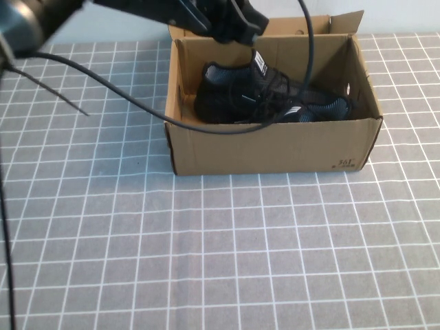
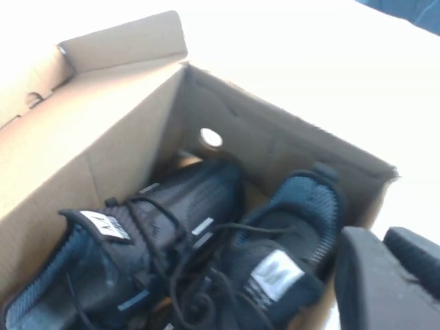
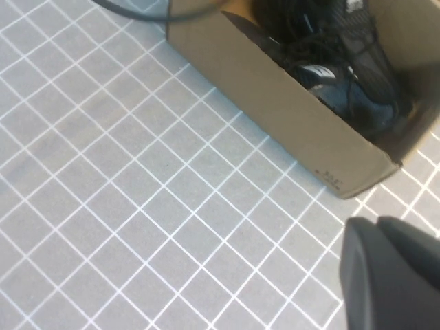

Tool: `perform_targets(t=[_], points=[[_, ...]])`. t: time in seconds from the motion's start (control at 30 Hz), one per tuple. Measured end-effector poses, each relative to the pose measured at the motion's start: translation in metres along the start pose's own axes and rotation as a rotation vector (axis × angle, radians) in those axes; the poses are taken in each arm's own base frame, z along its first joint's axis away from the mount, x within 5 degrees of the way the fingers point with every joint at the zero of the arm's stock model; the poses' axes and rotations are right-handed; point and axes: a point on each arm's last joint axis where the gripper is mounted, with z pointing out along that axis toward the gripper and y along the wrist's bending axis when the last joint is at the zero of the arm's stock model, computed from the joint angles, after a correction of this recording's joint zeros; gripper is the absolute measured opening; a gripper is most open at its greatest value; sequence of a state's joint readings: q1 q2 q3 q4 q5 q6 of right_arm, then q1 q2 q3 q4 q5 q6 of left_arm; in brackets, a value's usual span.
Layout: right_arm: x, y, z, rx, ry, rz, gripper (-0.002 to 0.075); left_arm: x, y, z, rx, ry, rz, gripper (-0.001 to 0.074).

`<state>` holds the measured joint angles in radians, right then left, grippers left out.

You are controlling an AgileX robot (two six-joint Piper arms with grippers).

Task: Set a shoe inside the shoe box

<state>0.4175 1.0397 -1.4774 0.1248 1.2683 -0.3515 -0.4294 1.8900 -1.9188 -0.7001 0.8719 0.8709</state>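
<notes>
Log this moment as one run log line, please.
phase: shoe placed | shoes: both inside shoe box | left tool: above box's rear left | right tool: over the table, outside box

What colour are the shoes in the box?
Black shoes with white tongue labels, best in the left wrist view.

Two black shoes (image 1: pixel 271 96) with white tags and loose laces, lying side by side, touching, inside an open brown cardboard shoe box (image 1: pixel 275 148) on the gray checked table, toes pointing opposite ways, flaps up at the back.
</notes>
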Motion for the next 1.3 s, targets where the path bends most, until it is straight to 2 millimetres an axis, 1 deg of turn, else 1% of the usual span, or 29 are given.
perform_targets(t=[0.1, 0.17, 0.23, 0.33, 0.4, 0.5, 0.57, 0.67, 0.7, 0.8, 0.9, 0.93, 1.0, 1.07, 1.13, 1.2, 1.3], points=[[0.011, 0.003, -0.01, 0.03, -0.007, 0.045, -0.0016, -0.009, -0.009, -0.022, -0.003, 0.007, 0.011, 0.0008], [0.024, 0.006, -0.019, 0.051, -0.017, 0.076, -0.0016, -0.017, -0.014, -0.039, -0.032, -0.001, 0.021, 0.0003], [0.039, 0.013, -0.032, 0.064, -0.04, 0.101, -0.0016, -0.023, -0.02, -0.058, -0.077, -0.019, 0.029, 0.0001], [0.068, 0.024, -0.048, 0.075, -0.077, 0.134, -0.0016, -0.023, -0.03, -0.085, -0.157, -0.044, 0.023, 0.0], [0.088, 0.033, -0.061, 0.082, -0.118, 0.164, -0.0016, -0.013, -0.038, -0.099, -0.2, -0.054, 0.009, -0.0001], [0.123, 0.047, -0.081, 0.092, -0.202, 0.196, -0.0016, 0.005, -0.057, -0.125, -0.25, -0.097, -0.015, -0.0001], [0.146, 0.057, -0.089, 0.087, -0.255, 0.214, -0.0016, 0.025, -0.072, -0.142, -0.289, -0.128, -0.03, -0.0001], [0.17, 0.067, -0.094, 0.075, -0.374, 0.228, -0.0016, 0.057, -0.094, -0.165, -0.347, -0.191, -0.053, -0.0001], [0.176, 0.07, -0.092, 0.067, -0.409, 0.231, -0.0016, 0.07, -0.1, -0.17, -0.365, -0.203, -0.062, -0.0001], [0.189, 0.075, -0.089, 0.057, -0.562, 0.24, -0.0016, 0.104, -0.122, -0.193, -0.423, -0.273, -0.068, -0.0001], [0.199, 0.077, -0.078, 0.057, -0.709, 0.255, -0.0016, 0.138, -0.145, -0.215, -0.485, -0.369, -0.069, -0.0001], [0.201, 0.076, -0.072, 0.053, -0.75, 0.266, -0.0016, 0.151, -0.151, -0.22, -0.503, -0.397, -0.07, -0.0001], [0.202, 0.073, -0.055, 0.045, -0.809, 0.298, -0.0016, 0.175, -0.162, -0.227, -0.538, -0.445, -0.068, -0.0001], [0.203, 0.068, -0.033, 0.044, -0.847, 0.338, -0.0016, 0.198, -0.171, -0.233, -0.575, -0.505, -0.063, -0.0001], [0.206, 0.063, -0.013, 0.059, -0.879, 0.371, -0.0016, 0.218, -0.178, -0.235, -0.608, -0.551, -0.058, -0.0001], [0.211, 0.057, 0.007, 0.084, -0.914, 0.399, -0.0016, 0.236, -0.182, -0.235, -0.635, -0.59, -0.055, -0.0001], [0.223, 0.05, 0.035, 0.131, -0.962, 0.435, -0.0016, 0.263, -0.185, -0.227, -0.657, -0.598, -0.061, -0.0001]])
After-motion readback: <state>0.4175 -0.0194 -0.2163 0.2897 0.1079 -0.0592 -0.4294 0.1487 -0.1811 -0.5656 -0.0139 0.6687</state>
